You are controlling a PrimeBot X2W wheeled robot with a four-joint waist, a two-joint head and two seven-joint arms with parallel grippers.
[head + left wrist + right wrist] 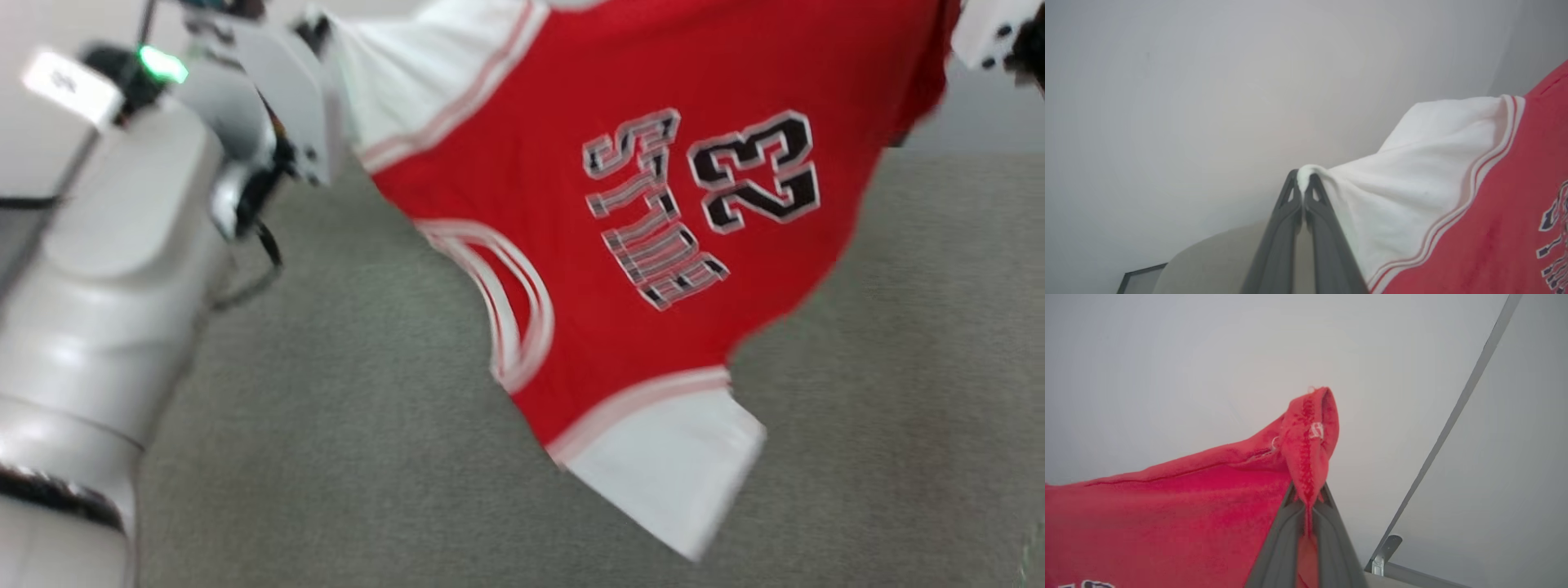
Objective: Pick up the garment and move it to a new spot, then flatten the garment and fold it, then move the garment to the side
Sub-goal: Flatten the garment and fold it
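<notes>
Two grippers are carrying the whole load here, but we are starting with the biggest thing. The grey surface [326,457] is lying wide below us, and bare stretches of it are showing left, right and near the cloth, so we are judging that there is good room for laying it down.

Above it the garment [653,245] is hanging in the air, spread between our two arms, with its black lettering upside down toward us. One white panel [678,465] is drooping lowest on the near side, and we cannot tell if it is touching the surface. We are holding the cloth at two points well apart, we think, so that its own weight is pulling it open before the flattening.

Our pale left arm [106,269] is standing at the left, just beside the cloth's left edge.

The left gripper [1303,185] is pressed together on the tip of the other white panel [1412,171], and a small white fold is peeping out between the fingertips. The right gripper [1306,500] is clamped on a red corner [1310,428] of the hem, which is bunching above the fingers.

Both bites are thin, so we are judging that a quick swing could pull an edge free. The lowering is asking for a slow pace, with the drooping panel meeting the surface first.
</notes>
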